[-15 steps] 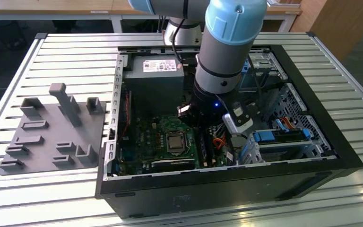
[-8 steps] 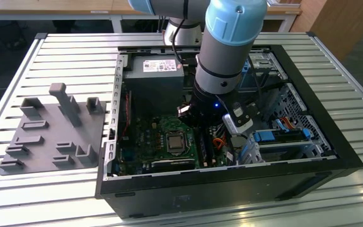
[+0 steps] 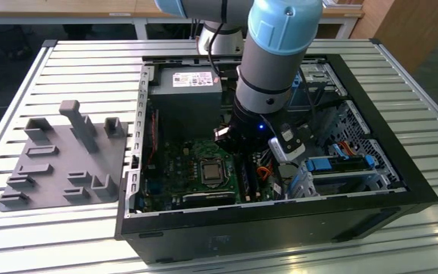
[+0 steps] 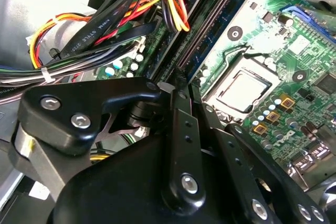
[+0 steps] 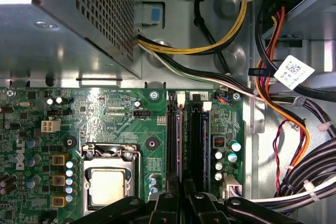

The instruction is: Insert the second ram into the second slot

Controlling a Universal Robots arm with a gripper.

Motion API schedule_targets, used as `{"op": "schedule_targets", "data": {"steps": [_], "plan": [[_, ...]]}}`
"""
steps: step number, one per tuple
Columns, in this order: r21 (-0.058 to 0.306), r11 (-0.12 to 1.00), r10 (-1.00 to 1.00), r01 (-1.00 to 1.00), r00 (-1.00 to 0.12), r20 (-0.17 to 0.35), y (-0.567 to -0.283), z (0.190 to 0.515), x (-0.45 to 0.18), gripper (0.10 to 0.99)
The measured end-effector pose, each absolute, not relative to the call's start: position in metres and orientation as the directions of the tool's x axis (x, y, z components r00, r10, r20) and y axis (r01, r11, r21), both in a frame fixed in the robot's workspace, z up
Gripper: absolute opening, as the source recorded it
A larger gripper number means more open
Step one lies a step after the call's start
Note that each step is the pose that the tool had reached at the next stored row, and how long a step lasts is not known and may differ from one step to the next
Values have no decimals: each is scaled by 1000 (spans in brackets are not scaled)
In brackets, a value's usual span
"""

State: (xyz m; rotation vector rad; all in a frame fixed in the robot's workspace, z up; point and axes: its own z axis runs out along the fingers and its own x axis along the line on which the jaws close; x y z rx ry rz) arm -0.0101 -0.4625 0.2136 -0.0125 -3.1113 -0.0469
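**A:** Exterior view?

**B:** Arm [image 3: 268, 74] reaches down into the open computer case [image 3: 401, 188] on the slatted table [image 3: 89, 68]. Gripper [image 3: 248, 162] is low over the circuit board [image 3: 181, 165], just beside the processor socket [image 3: 207, 171], toward the exterior view's right. Grey rack [image 3: 59, 154] lies by the table's edge at the exterior view's left, well apart.

**A:** Second wrist view?

**B:** Fingers [image 4: 178, 119] are narrow, pinched on the memory stick [image 4: 202, 35], which runs edge-on away from the gripper [image 4: 184, 90]. Socket is on one side, cable bundle [image 4: 105, 19] on the other.

**A:** First wrist view?

**B:** Gripper [image 5: 182, 184] straddles the stick, a thin blue-grey strip [image 5: 178, 140] standing in the slot [image 5: 172, 129] nearer the socket. The neighbouring slot [image 5: 197, 140] is dark; can't tell what's in it. Both slots lie near the board's edge by the case wall.
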Motion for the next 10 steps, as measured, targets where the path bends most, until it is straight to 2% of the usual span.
{"op": "schedule_targets", "data": {"steps": [10], "plan": [[30,999,18,19,-999,30,-462,216,-10,137]]}}
